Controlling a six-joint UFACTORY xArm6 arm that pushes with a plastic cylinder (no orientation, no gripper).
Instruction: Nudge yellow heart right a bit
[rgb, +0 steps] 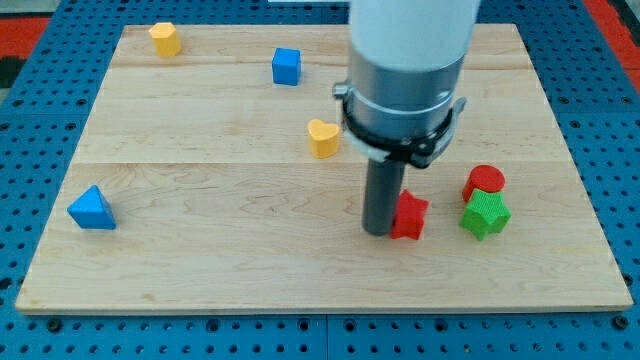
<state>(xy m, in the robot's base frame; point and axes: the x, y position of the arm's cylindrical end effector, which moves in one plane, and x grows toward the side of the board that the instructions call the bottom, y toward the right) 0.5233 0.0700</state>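
Yellow heart (323, 137) sits near board centre, untouched. I note my tip (378, 231) down on the wood, holding nothing, touching the red star (409, 216), below-right of the heart.

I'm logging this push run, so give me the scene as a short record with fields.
target: yellow heart, mid-board
tip: my tip, below and to the right of the heart, touching the red star's left side
right cluster: red cylinder above green block
top: yellow block, blue cube
left: blue triangle
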